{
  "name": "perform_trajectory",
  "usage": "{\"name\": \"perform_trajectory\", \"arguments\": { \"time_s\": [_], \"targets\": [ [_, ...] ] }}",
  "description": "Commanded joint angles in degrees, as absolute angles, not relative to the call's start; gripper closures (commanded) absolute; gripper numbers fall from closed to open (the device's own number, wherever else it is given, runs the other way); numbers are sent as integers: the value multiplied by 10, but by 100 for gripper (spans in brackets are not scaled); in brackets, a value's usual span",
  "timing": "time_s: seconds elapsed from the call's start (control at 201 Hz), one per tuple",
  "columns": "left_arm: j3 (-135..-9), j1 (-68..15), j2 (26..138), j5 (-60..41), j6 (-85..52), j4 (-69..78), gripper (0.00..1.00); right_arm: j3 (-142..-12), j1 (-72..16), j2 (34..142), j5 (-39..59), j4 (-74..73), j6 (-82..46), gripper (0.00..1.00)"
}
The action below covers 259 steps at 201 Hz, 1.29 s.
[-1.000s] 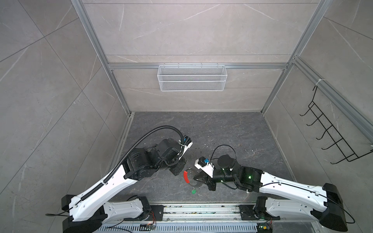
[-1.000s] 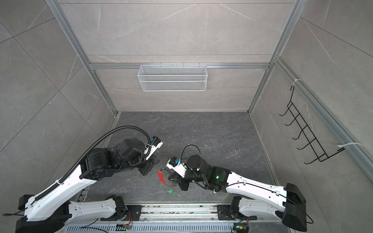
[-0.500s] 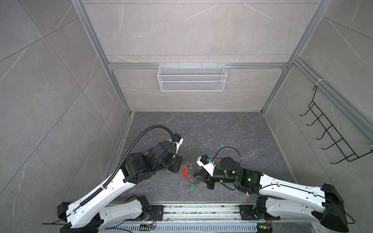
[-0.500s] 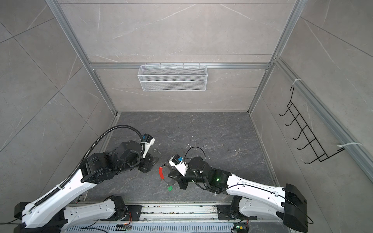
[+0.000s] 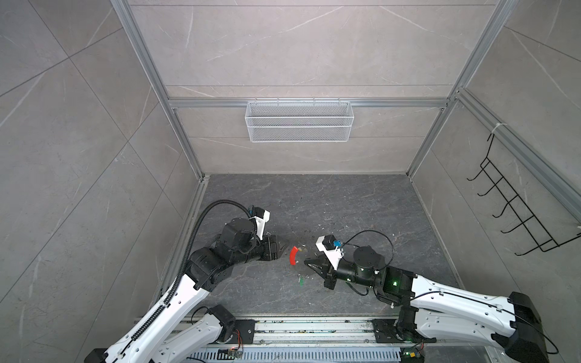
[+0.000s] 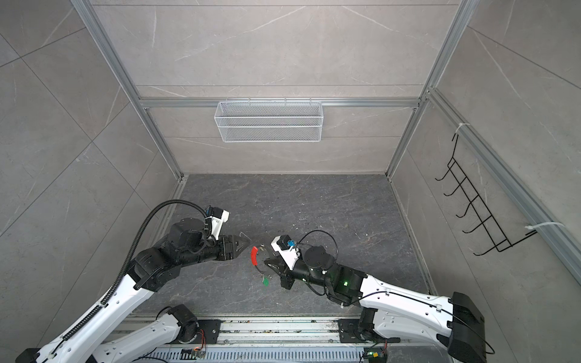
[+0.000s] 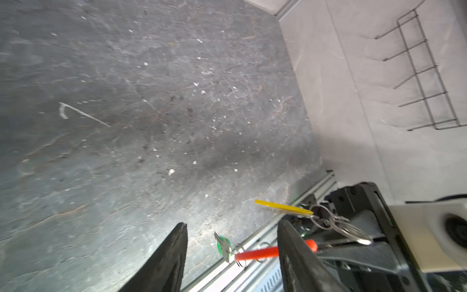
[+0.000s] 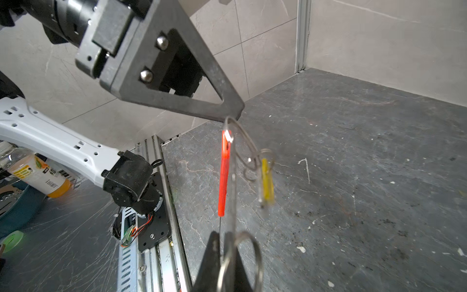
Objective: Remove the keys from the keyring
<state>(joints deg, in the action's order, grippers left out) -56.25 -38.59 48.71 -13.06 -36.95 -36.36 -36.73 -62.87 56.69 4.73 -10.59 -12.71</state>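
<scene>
The left jaws stand parted and empty just beside the keyring, a thin springy wire hoop with a red sleeve, held above the table. Its yellow key and green key dangle, light and swingy; I'd pinch a flat plastic tag. The right jaws clamp the wire.

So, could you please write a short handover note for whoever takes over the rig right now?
The right gripper is shut on the keyring, holding it in the air.
The left gripper is open and empty, its tip close to the keyring.
The yellow key and the green key both hang on the keyring.
Done: keyring lifted.
Left: take both keys off.
</scene>
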Motion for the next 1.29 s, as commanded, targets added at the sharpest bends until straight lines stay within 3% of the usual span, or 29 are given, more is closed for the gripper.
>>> {"name": "perform_trajectory", "arguments": {
  "time_s": [0.0,0.269,0.538,0.762,1.285],
  "targets": [
    [-543,-383,468,-172,-396,-298,39,-352,-629,549,1,-163,-146,100],
    [-444,-383,400,-215,-388,-111,33,-319,-629,526,-59,-253,-191,100],
    [-422,-383,446,-240,-351,-4,31,-310,-630,535,-78,-313,-267,100],
    [-435,-384,474,-252,-322,1,31,-310,-629,565,-67,-358,-312,100],
    [-453,-384,478,-279,-325,-1,79,-312,-629,604,-61,-374,-346,100]
  ]
}}
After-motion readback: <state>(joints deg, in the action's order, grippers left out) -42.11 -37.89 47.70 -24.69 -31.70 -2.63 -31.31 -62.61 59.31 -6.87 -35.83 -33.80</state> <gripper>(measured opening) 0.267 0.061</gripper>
